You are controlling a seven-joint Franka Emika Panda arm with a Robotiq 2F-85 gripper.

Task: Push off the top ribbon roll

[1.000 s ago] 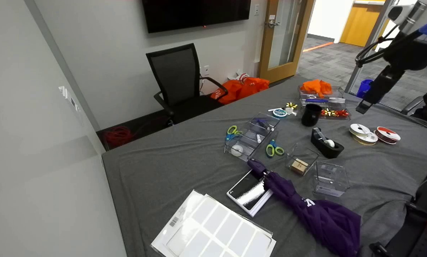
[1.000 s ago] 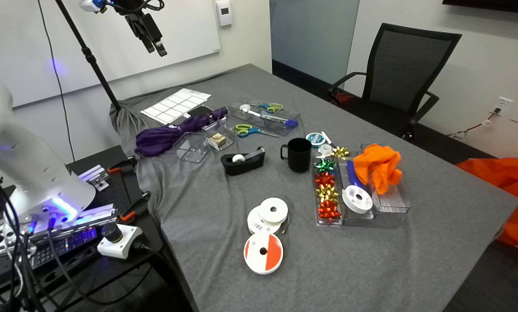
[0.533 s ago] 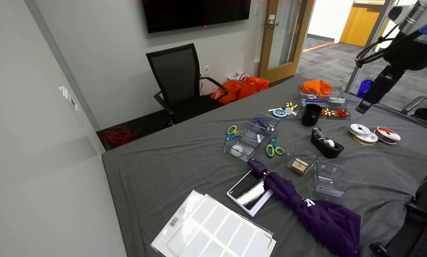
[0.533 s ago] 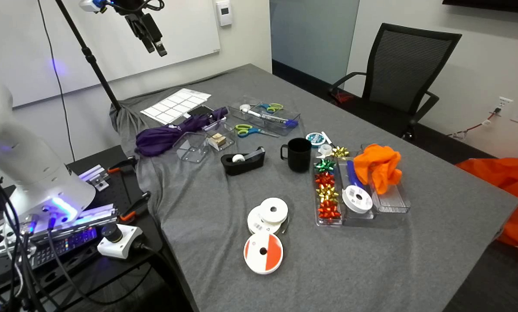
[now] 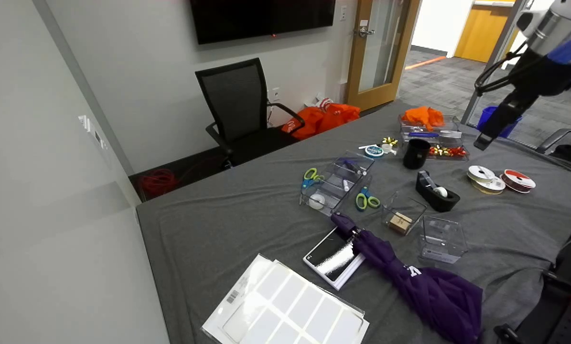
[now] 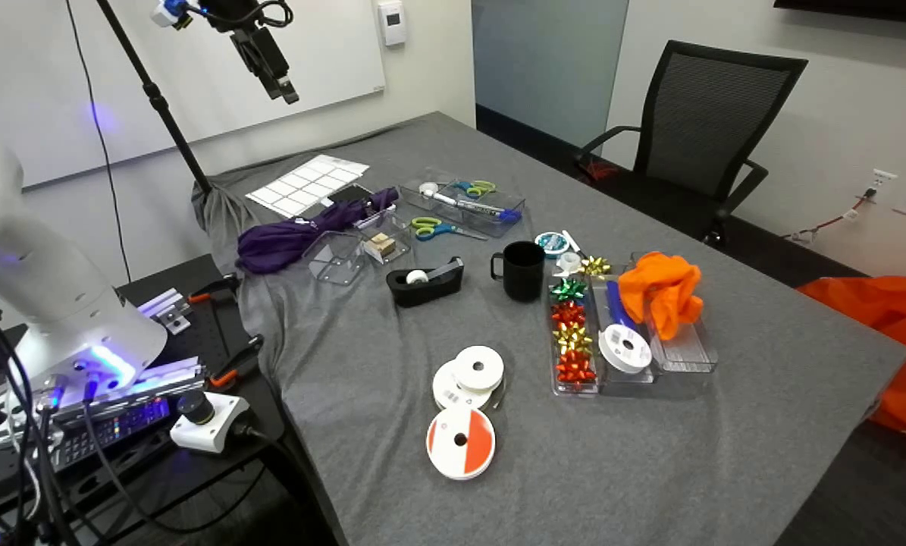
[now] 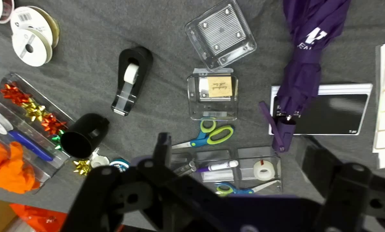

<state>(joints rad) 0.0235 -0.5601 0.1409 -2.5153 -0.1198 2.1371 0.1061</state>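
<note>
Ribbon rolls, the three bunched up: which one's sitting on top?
The smaller white roll: it rests on the larger white roll, while the orange-marked roll lies beside them.

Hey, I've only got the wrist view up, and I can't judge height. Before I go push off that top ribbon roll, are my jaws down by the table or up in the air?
Observer: Up in the air: in both exterior views the jaws hang well above the table.
Operator: Okay, and what's cut off at my picture's upper left corner?
Observer: The orange-marked roll: in an exterior view its full face shows, with a dark hole in the middle.
Operator: Anything standing beyond the table before I head for the top roll?
Observer: A black chair stands past its edge, in both exterior views.
</note>
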